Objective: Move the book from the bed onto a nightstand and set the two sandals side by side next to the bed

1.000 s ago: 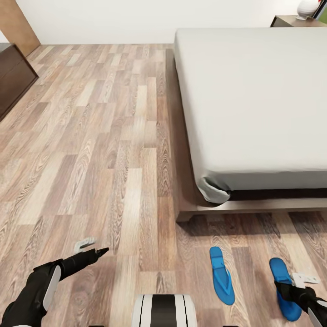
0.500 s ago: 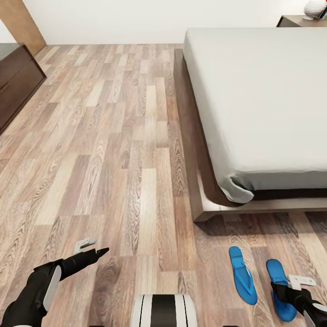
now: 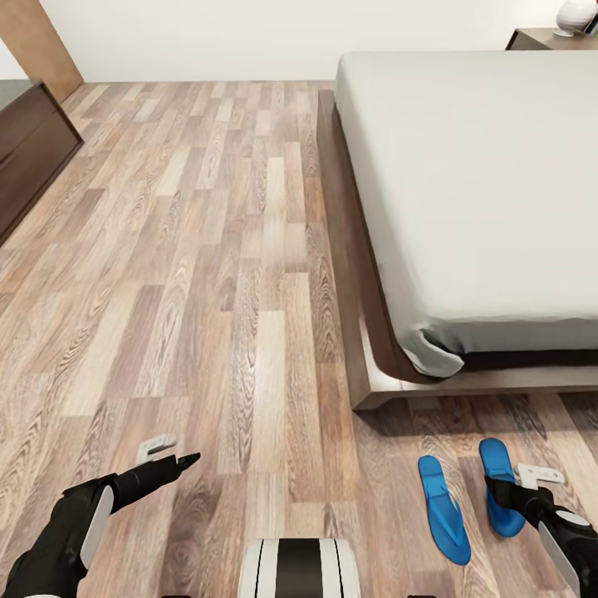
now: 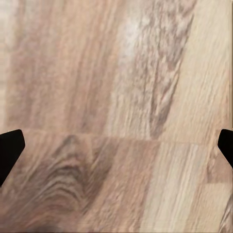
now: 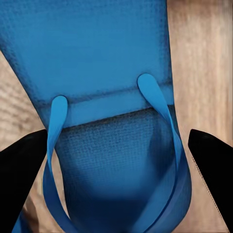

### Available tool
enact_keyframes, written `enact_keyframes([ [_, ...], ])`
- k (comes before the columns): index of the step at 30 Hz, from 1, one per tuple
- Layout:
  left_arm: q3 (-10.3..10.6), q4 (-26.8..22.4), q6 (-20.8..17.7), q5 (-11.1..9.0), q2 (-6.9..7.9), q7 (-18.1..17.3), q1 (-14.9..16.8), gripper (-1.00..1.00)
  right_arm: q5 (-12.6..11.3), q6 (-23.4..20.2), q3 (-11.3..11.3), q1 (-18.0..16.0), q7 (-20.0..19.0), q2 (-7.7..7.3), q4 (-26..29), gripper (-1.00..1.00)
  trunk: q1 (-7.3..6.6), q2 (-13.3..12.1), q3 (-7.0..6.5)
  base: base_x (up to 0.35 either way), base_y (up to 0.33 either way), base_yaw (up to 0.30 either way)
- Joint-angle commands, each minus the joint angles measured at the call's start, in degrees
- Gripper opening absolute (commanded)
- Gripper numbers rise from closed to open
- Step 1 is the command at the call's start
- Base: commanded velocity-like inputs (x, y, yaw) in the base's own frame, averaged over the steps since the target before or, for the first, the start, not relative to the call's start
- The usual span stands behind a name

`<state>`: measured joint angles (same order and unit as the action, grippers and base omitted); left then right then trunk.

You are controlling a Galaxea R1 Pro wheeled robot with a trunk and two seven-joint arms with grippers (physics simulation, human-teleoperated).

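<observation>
Two bright blue sandals lie on the plank floor by the bed's foot corner. One sandal rests free. The other sandal sits just to its right, slightly closer to the bed, and my right gripper is shut across its width. In the right wrist view that sandal lies between the dark fingertips, strap facing the camera. The bed has a plain off-white mattress on a dark frame. My left gripper hovers open over bare floor. The book is out of view. A nightstand stands beyond the bed.
A long low dark cabinet lines the left wall beside a brown door. A white rounded object sits on the nightstand. Wide plank floor stretches left of the bed. My trunk shows at the bottom centre.
The view shifted left early on. Since then my right gripper has carried its sandal toward the bed, closer to the other sandal. The left arm has not moved.
</observation>
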<state>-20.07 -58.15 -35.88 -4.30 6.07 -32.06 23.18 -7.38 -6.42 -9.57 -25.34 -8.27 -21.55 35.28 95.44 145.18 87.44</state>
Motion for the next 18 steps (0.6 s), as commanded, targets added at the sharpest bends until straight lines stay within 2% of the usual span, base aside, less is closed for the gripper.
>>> enact_keyframes([
  [1,-0.08,-0.03,-0.51,-0.45,-0.01,-0.02,0.02,1.0,-0.62,-0.36,-0.18,-0.01,-0.32,0.02,0.05,-1.0,0.0,0.01,0.03,0.05,-0.033,0.0],
  [18,0.05,-0.03,-0.5,-0.45,-0.18,-0.02,0.02,1.0,-0.54,-0.49,-0.01,-0.04,-0.38,0.02,-0.04,-1.0,0.02,0.03,0.26,0.029,-0.025,0.0],
])
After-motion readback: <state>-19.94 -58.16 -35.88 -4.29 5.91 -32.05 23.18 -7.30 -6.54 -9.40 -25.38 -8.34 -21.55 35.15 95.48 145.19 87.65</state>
